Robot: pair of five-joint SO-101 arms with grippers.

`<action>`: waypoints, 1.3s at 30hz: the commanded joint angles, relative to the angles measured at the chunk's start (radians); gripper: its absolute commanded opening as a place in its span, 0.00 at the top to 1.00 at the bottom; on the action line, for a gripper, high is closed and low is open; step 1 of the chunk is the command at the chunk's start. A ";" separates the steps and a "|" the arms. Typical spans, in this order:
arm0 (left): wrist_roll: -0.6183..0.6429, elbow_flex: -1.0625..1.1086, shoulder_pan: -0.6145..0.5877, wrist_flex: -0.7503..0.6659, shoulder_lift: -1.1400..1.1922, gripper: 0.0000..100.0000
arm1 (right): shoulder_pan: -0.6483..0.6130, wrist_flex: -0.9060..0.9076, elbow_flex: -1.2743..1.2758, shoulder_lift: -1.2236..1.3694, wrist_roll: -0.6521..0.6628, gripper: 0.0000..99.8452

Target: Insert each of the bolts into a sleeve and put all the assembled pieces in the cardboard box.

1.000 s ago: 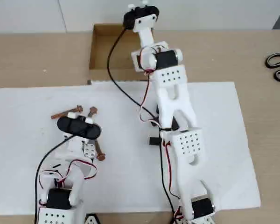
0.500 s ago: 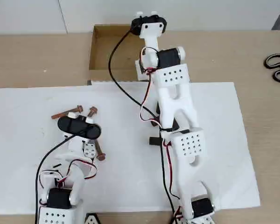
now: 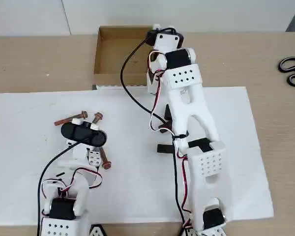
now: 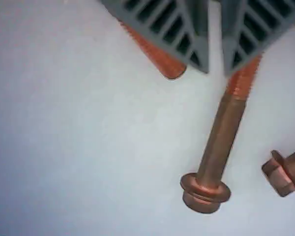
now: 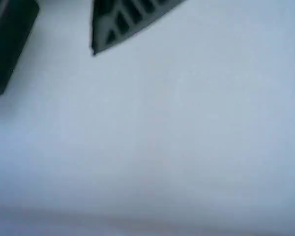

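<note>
Left end effector [image 4: 216, 72] is parked low over the bolts at the near left of the paper [image 3: 24, 167]. Its fingers are pinched nearly together with only a sliver of gap, and nothing's clamped between them as far as I can see. Long bolt [image 4: 217, 142] pokes out from under one fingertip, a second bolt [image 4: 283, 174] lies just beside its head, and a third bolt [image 4: 162, 66] shows its threaded end under the other fingertip. All of them are loose on the paper.

Toward the middle there's a small black sleeve [image 3: 163, 148] lying right next to the right arm [image 3: 191, 113], which stretches from the near right up to the far edge of the paper. Right end effector [image 5: 115, 24]: one ribbed finger over a white surface, and I can't tell if it's released or clenched.

Box [image 3: 119, 51] sits on the table [image 3: 44, 64] at the far side, just left of that arm's wrist. Scissors [image 3: 292, 69] are at the far right.
</note>
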 commanded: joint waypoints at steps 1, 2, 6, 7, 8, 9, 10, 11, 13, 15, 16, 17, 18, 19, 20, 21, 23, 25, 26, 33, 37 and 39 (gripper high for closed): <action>-0.005 -0.005 -0.003 -0.023 -0.012 0.99 | -0.002 -0.001 0.000 -0.068 -0.011 0.79; -0.005 -0.005 -0.003 -0.023 -0.012 0.99 | -0.002 -0.001 0.000 -0.062 -0.011 0.79; -0.005 -0.005 -0.002 -0.023 -0.012 0.99 | 0.002 0.001 0.000 -0.001 -0.043 0.79; -0.005 -0.005 -0.002 -0.023 -0.012 0.99 | 0.002 0.001 0.000 0.015 -0.055 0.79; -0.005 -0.005 -0.002 -0.023 -0.012 0.99 | 0.002 0.001 0.000 0.030 -0.064 0.79; -0.005 -0.005 -0.002 -0.023 -0.012 0.99 | 0.001 0.001 0.000 0.042 -0.066 0.79; -0.005 -0.005 -0.002 -0.023 -0.012 0.99 | -0.002 0.001 0.000 0.054 -0.066 0.79; -0.005 -0.005 -0.002 -0.023 -0.012 0.99 | -0.002 0.001 0.000 0.065 -0.068 0.79; -0.005 -0.005 -0.002 -0.023 -0.012 0.99 | -0.004 0.001 0.000 0.087 -0.086 0.79; -0.005 -0.005 -0.002 -0.023 -0.012 0.99 | -0.001 0.001 0.000 0.107 -0.091 0.79; -0.005 -0.004 -0.002 -0.023 -0.012 0.99 | 0.001 0.001 0.000 0.116 -0.091 0.79; -0.005 -0.004 -0.002 -0.023 -0.012 0.99 | 0.001 0.001 0.000 0.124 -0.091 0.79; -0.005 -0.004 -0.002 -0.023 -0.012 0.99 | 0.001 0.001 0.000 0.130 -0.094 0.79; -0.005 -0.004 -0.002 -0.023 -0.012 0.99 | 0.001 0.002 0.000 0.136 -0.095 0.79; -0.005 -0.004 -0.002 -0.023 -0.012 0.99 | -0.001 0.004 0.000 0.140 -0.095 0.79; -0.005 -0.004 -0.002 -0.023 -0.012 0.99 | -0.001 0.004 0.000 0.145 -0.095 0.79; -0.005 -0.004 -0.002 -0.023 -0.012 0.99 | -0.002 0.005 0.000 0.150 -0.097 0.79; -0.005 -0.004 -0.002 -0.023 -0.012 0.99 | -0.002 0.005 0.000 0.150 -0.114 0.79; -0.005 -0.004 -0.002 -0.023 -0.012 0.99 | -0.002 0.005 0.000 0.150 -0.117 0.79; -0.005 -0.004 -0.002 -0.023 -0.012 0.99 | -0.001 0.005 0.000 0.176 -0.117 0.79; -0.005 -0.004 -0.002 -0.023 -0.012 0.99 | 0.002 0.005 0.000 0.217 -0.117 0.85; -0.005 -0.004 -0.002 -0.023 -0.012 0.99 | 0.001 0.005 0.000 0.231 -0.117 0.87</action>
